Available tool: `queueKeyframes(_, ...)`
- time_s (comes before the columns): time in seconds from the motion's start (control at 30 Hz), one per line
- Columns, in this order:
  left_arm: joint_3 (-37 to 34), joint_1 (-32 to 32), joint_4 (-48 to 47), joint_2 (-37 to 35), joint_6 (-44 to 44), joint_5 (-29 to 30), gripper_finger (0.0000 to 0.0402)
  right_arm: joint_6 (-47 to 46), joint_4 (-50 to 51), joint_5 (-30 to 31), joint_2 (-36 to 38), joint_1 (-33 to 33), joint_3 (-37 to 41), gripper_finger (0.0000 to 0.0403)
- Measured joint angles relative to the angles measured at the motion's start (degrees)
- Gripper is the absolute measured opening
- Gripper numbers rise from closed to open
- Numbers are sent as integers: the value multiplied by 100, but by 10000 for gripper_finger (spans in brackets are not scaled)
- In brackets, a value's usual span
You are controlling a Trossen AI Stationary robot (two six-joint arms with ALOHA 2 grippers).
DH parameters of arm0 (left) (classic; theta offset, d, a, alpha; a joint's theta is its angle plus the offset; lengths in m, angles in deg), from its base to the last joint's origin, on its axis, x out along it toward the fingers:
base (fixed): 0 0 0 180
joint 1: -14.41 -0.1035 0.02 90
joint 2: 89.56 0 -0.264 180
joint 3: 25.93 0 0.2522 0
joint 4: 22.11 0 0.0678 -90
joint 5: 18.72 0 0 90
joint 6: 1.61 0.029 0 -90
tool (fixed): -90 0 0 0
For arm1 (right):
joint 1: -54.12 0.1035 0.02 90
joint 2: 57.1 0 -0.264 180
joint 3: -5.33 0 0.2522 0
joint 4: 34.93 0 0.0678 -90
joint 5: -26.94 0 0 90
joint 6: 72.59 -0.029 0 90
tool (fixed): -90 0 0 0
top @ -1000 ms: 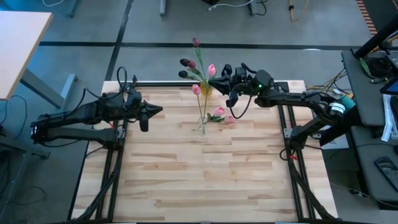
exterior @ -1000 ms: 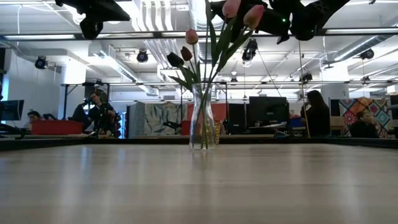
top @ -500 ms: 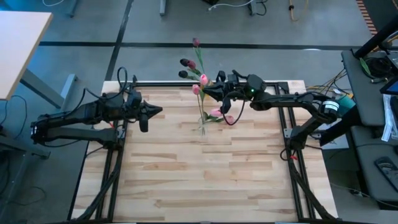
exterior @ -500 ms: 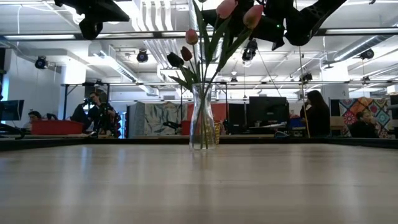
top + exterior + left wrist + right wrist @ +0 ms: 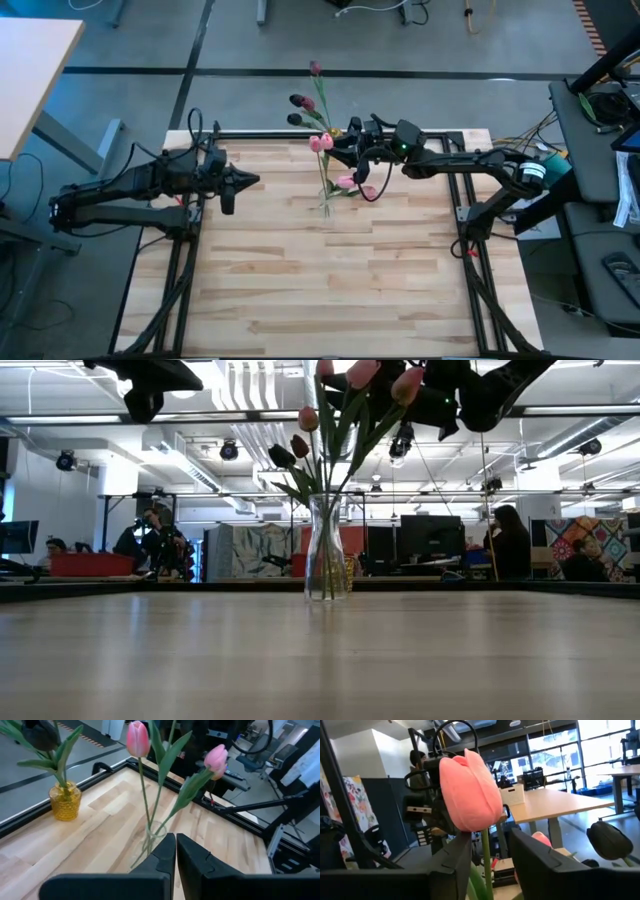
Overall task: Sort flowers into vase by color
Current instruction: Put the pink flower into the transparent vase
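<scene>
Right gripper (image 5: 487, 862) hangs above the clear vase (image 5: 325, 550), jaws parted around a pink tulip (image 5: 469, 790) stem; left gripper (image 5: 175, 857) is closed, empty.

Tulips in a clear vase, seen from table height

Glass vase (image 5: 325, 550) stands toward the table's (image 5: 320, 660) far edge holding pink flowers (image 5: 345, 405); dark arms hang above, people sit at desks in the room behind.

Light pink tulips (image 5: 138, 739) on green stems, dark maroon tulips (image 5: 297, 101), amber yellow vase (image 5: 65, 801), pale wood table (image 5: 320, 270).
</scene>
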Motion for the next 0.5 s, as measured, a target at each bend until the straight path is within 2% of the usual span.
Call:
queueKeyframes(0.33, 0, 1, 9, 0, 37, -143, 0, -206, 381, -4, 135, -2, -4, 146)
queueKeyframes(0.5, 0, 1, 20, 0, 3, -148, 0, -266, 1101, 133, 334, -2, -4, 147)
